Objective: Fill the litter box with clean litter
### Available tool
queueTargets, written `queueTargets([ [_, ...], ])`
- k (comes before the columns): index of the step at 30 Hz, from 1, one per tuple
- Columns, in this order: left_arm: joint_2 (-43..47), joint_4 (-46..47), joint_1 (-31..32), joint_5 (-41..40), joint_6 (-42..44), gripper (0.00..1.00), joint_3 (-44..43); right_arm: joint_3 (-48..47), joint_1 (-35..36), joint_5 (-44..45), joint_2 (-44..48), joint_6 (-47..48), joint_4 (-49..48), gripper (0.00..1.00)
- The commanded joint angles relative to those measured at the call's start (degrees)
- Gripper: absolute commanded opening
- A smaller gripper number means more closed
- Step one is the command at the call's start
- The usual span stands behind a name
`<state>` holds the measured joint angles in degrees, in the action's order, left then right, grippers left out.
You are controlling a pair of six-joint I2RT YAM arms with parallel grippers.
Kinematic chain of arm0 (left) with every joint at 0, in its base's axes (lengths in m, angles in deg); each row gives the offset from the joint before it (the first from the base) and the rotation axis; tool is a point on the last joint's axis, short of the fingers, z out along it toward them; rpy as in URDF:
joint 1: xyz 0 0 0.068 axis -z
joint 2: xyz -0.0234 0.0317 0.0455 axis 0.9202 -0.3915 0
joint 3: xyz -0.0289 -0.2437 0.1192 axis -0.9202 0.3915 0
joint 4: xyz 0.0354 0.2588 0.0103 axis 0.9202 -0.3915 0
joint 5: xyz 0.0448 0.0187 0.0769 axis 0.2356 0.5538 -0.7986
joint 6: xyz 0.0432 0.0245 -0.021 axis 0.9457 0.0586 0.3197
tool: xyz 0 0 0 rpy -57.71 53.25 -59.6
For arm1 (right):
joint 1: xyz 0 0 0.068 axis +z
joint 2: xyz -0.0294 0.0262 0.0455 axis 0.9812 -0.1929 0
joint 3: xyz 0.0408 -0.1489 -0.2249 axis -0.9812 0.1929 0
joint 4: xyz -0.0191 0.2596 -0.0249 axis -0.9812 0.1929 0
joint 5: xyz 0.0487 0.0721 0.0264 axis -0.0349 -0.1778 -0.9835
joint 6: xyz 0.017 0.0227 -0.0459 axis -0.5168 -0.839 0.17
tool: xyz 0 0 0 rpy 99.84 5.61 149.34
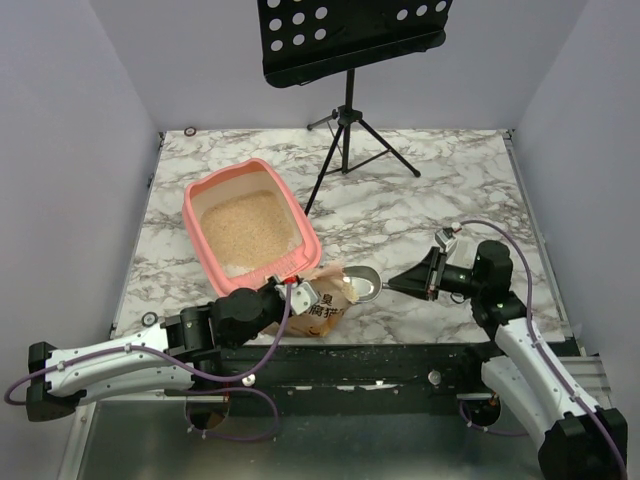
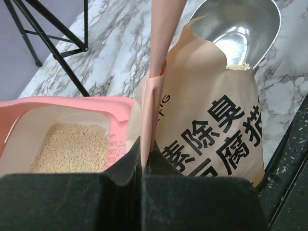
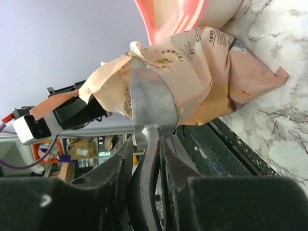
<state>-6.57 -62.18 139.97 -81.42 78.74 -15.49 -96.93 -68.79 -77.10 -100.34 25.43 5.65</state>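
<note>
The litter box [image 1: 200, 240] already holds a layer of clean litter [image 1: 245, 228] over most of its floor, with some bare floor showing at the near end. I judge the filling partly done, with more scoops likely needed. My left gripper [image 2: 142, 156] is pinched tight on the torn lip of the paper bag [image 2: 211, 115], holding its mouth up just beside the box's near corner. My right gripper [image 3: 147, 149] is clamped narrow on the handle of the metal scoop [image 3: 151, 103]. The scoop's bowl sits at the bag's mouth and looks nearly empty, with only a few granules on the paper edge. The box lies just past my left gripper and well apart from my right, so a loaded scoop would have to cross over the bag to reach it
</note>
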Motion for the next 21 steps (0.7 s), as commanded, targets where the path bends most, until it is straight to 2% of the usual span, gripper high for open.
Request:
queueTargets([
  [1,0.97,4.27,0.55,-6.46,-0.03,0.0,0.24,1.86,-1.65,4.6,4.02,-2.07,1.58,0.01],
  [6,1.24,4.53,0.55,-7.25,-0.11,0.0,0.16,4.32,-1.91,9.26,12.01,-6.38,1.49,0.01],
  [13,1.68,4.62,0.64,-9.89,-0.46,0.0,-0.37,7.84,-2.0,11.46,19.66,-11.56,1.75,0.01],
  [21,2.73,4.53,0.64,-11.65,-0.99,0.0,-0.99,6.53,-2.0,15.5,26.88,-15.78,5.07,0.01],
])
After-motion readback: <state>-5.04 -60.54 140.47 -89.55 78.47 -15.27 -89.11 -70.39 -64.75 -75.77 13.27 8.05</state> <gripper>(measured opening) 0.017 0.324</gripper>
